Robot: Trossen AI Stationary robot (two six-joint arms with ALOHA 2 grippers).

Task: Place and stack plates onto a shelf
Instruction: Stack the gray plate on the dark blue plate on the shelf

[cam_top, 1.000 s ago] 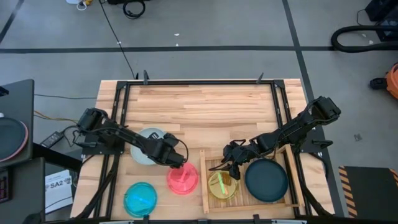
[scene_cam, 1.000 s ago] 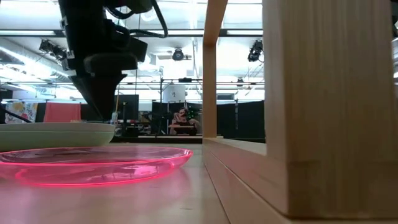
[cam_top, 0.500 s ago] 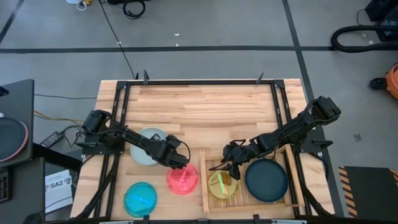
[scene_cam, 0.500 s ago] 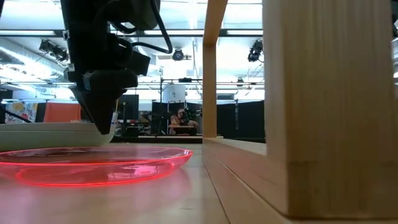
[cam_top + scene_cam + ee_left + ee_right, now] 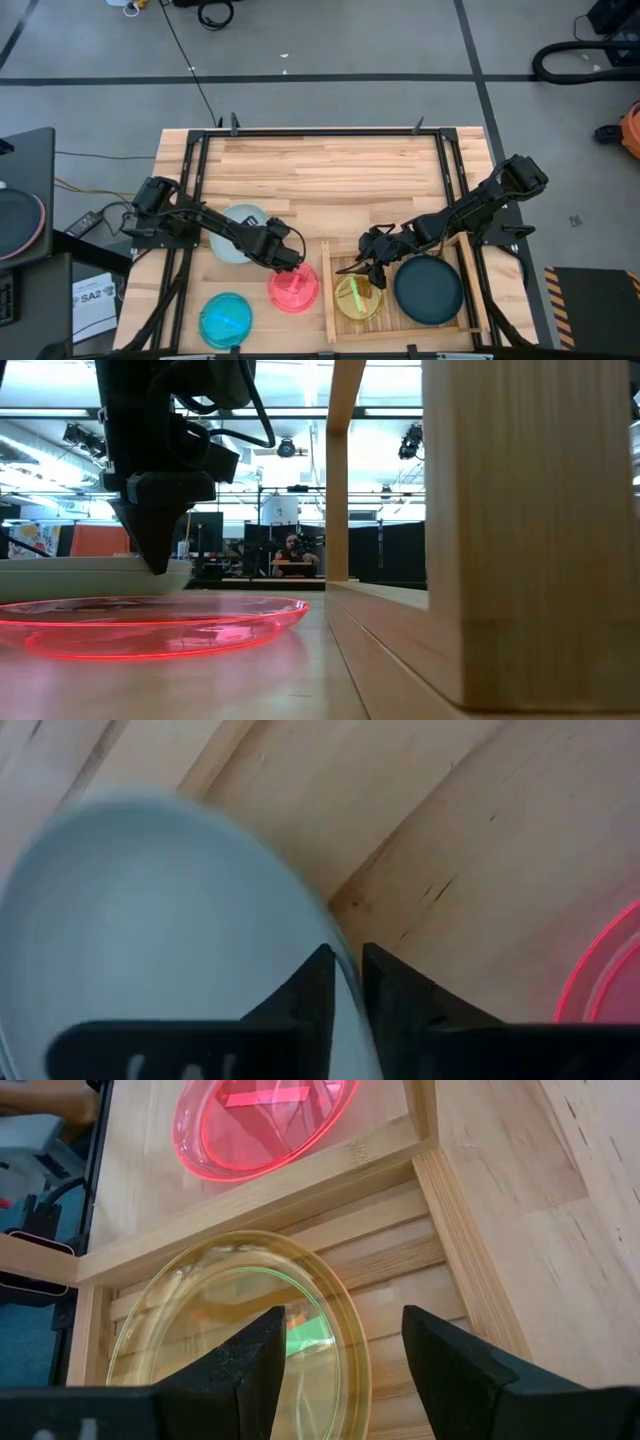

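the dark teal plate (image 5: 428, 289) and yellow-green plate (image 5: 357, 297) lay on the shelf (image 5: 330, 300). the pink plate (image 5: 293, 288), cyan plate (image 5: 225, 319) and pale mint plate (image 5: 232, 228) waited on the bench (image 5: 320, 170). the left gripper (image 5: 343, 982) pinched the mint plate's rim; the right gripper (image 5: 340, 1345) hung with jaws open above the yellow-green one.

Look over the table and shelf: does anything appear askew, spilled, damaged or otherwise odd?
Nothing stands out. The translucent yellow-green plate and the dark teal plate lie flat side by side in the light wooden slatted shelf; the other plates rest flat on the tabletop, with no spill or damage visible.
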